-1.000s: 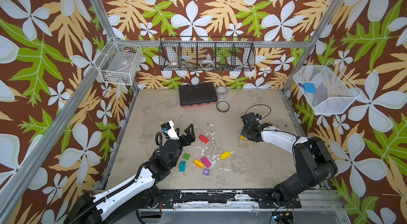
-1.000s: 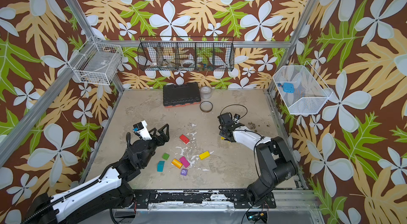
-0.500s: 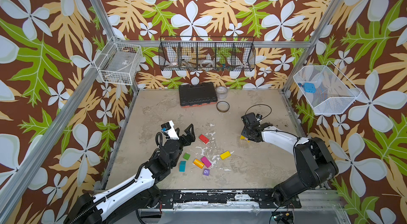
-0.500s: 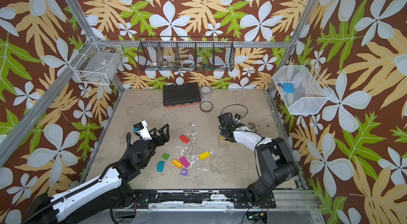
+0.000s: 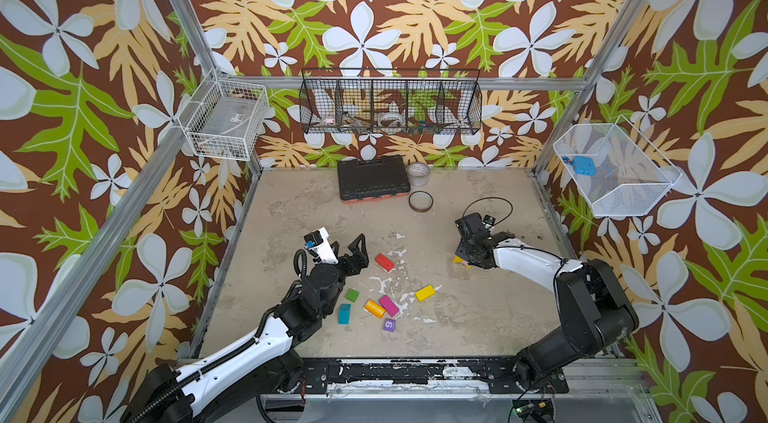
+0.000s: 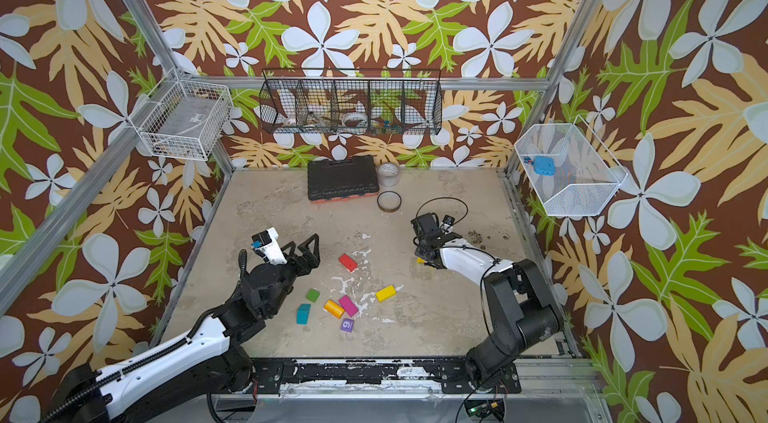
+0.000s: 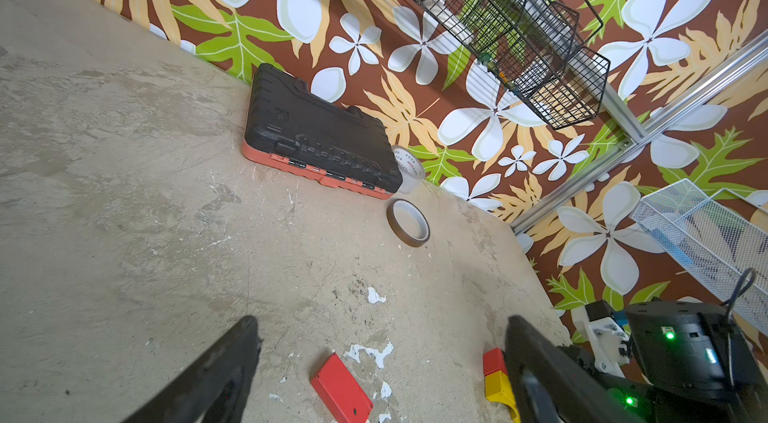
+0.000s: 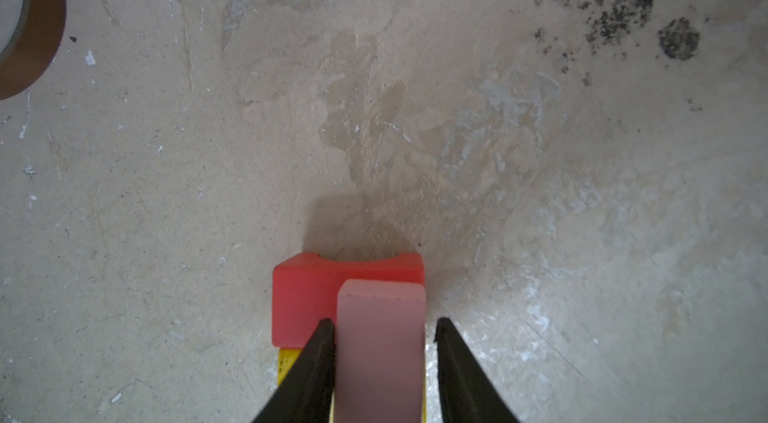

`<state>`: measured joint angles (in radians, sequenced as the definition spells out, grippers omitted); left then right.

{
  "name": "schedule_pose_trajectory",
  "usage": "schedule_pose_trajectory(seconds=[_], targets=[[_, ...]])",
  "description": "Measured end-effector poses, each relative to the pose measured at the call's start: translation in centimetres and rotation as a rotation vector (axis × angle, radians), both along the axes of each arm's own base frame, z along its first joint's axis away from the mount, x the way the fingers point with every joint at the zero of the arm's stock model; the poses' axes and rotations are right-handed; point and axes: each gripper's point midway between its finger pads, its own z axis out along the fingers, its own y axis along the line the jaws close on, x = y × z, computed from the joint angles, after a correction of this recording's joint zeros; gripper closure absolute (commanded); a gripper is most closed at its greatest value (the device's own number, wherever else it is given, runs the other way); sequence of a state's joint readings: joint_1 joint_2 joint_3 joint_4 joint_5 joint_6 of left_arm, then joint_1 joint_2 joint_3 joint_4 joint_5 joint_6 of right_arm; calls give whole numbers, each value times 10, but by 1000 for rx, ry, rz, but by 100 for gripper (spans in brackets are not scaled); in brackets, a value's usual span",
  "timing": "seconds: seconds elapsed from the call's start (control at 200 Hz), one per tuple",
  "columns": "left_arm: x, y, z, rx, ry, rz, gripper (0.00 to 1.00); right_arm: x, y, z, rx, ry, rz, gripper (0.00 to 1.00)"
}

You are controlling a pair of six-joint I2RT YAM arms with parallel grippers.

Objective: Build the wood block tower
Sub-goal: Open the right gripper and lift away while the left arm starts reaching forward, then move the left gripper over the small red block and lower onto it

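Desk point(image 5: 457, 329), 3 o'clock: tower point(image 8: 303, 300), pink block point(image 8: 380, 350) on red and yellow side by side. Right jaws straddle pink block, slightly parted, gap showing on one side. Left jaws at 9 o'clock, spread wide, empty. Loose blocks point(image 5: 388, 304) scattered toward 6 o'clock.

Pink block point(image 8: 380, 350), red block point(image 8: 303, 300)

On the table point(image 5: 478, 317), the tool case point(image 5: 371, 177) lies at twelve o'clock with the tape rolls point(image 5: 420, 201) at its three o'clock, the loose blocks point(image 5: 388, 305) at six, the tower point(image 5: 458, 261) at three.
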<state>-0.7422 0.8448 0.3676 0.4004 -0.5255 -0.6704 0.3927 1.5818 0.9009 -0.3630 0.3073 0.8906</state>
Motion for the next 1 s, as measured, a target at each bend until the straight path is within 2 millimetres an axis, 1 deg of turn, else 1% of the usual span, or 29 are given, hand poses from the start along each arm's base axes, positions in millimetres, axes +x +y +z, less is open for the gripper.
schedule_pose_trajectory(seconds=[0.145,0.321,0.381,0.466,0.526,0.586,0.772,0.872,0.957,0.997], targets=[[0,-1,-1,4,4,0,7,0,-1,15,7,-29,1,53],[3,-3,-3,11,11,-3,7,1,2,53,42,-128,36,51],[4,-4,-4,16,15,-4,7,-3,5,65,68,-166,67,46],[5,-6,-6,24,23,-7,6,-10,11,76,114,-213,120,37],[6,-7,-7,28,28,-8,6,-16,18,82,151,-244,169,30],[7,-8,-8,32,32,-8,5,-21,29,90,183,-275,226,26],[14,-16,-15,59,63,-13,4,-28,69,115,237,-330,388,25],[21,-23,-23,84,96,-24,4,-34,85,130,260,-341,448,24],[28,-27,-31,111,131,-20,4,-40,98,151,300,-363,513,23],[32,-29,-36,121,151,-19,4,-42,104,167,334,-381,540,25]])
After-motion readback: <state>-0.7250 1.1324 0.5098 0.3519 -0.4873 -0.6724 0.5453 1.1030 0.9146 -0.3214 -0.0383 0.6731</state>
